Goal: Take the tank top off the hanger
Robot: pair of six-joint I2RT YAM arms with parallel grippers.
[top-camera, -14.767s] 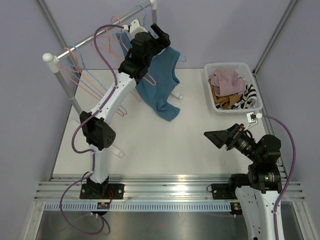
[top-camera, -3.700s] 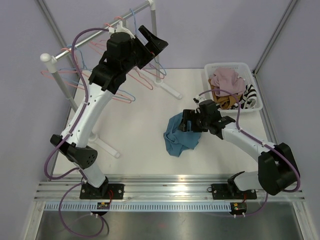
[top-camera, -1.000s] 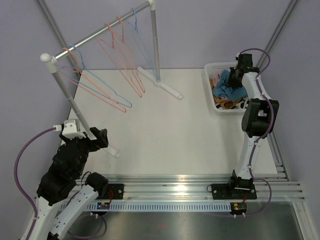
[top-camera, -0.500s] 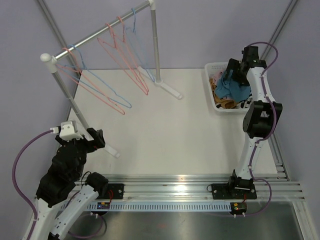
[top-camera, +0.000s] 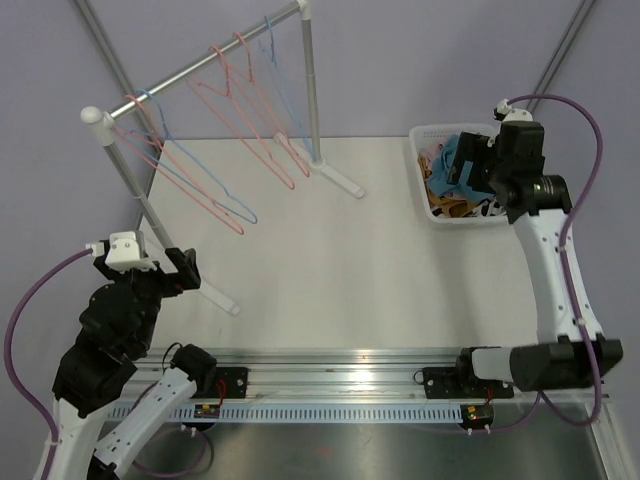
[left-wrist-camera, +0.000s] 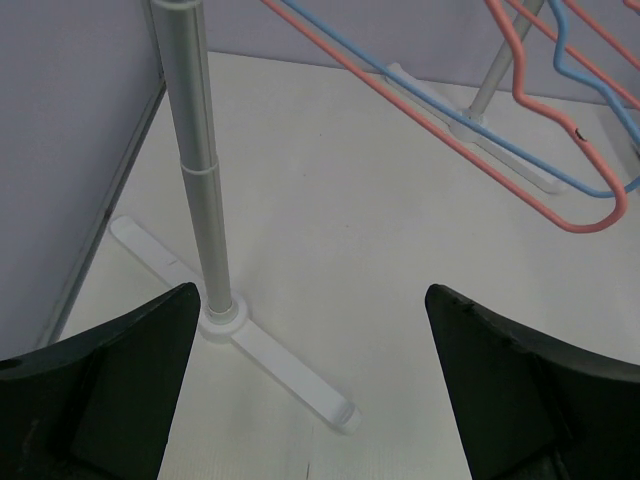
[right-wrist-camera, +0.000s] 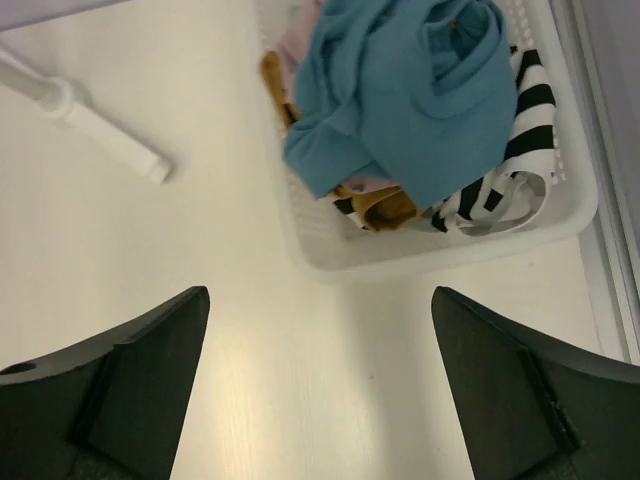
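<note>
finding: the teal-blue cotton tank top [right-wrist-camera: 400, 90] lies crumpled in the white plastic laundry basket [right-wrist-camera: 450, 255], on top of pink, mustard and black-and-white striped garments. the basket stands at the far right corner of the white worktop [top-camera: 330, 270].

hangers: the pink and blue wire hangers [top-camera: 240, 150] on the silver clothes rail [top-camera: 200, 60] all appear bare. the garment is off its hanger and well apart from the rail.

right claw [right-wrist-camera: 320, 300]: fingers spread wide, nothing between them. it hangs above the near rim of the basket, with the tank top just beyond and below it.

left claw [left-wrist-camera: 310, 295]: spread, empty, raised above the near left of the worktop, facing the rail's near foot.

relation: the right arm is far nearer the garment. it is bunched, so its long axis cannot be made out with confidence.

judgement: removal looks complete, and no further grasp seems called for.
</note>
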